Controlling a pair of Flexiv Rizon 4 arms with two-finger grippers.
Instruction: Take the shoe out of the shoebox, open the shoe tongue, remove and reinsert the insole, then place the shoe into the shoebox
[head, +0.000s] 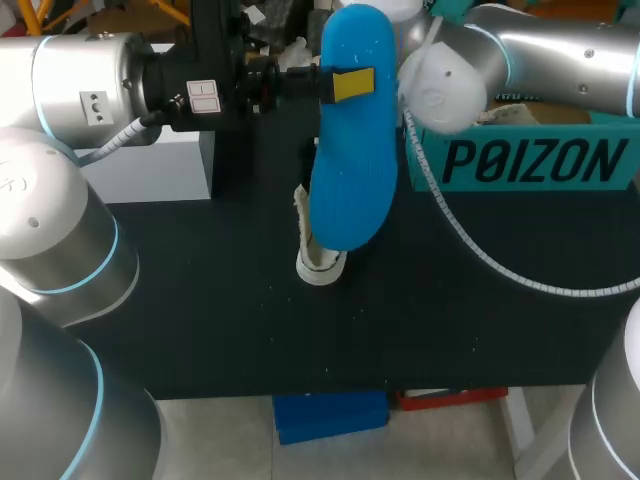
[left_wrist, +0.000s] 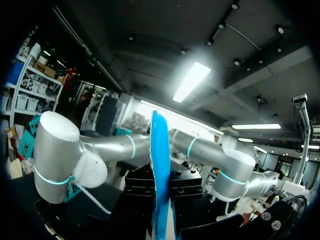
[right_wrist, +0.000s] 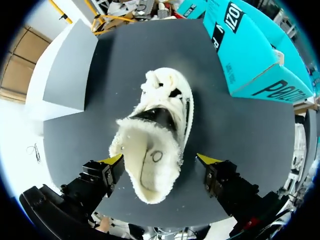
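Note:
A large blue insole (head: 350, 140) hangs upright over the middle of the table, and my left gripper (head: 345, 85) is shut on its upper part. In the left wrist view the insole (left_wrist: 160, 180) is edge-on, straight ahead of the fingers. Below it a white fleecy shoe (head: 320, 262) stands on the black table. My right gripper (right_wrist: 161, 160) is open just above the shoe (right_wrist: 155, 130), one yellow fingertip (right_wrist: 112, 160) on each side of the shoe's opening, neither touching it. The teal shoebox (head: 540, 160) sits at the back right; the insole hides my right gripper in the head view.
A white and grey box (head: 160, 165) stands at the back left of the table (head: 200, 300). In the right wrist view this box (right_wrist: 65, 65) lies on one side of the shoe and the teal shoebox (right_wrist: 250, 55) on the other.

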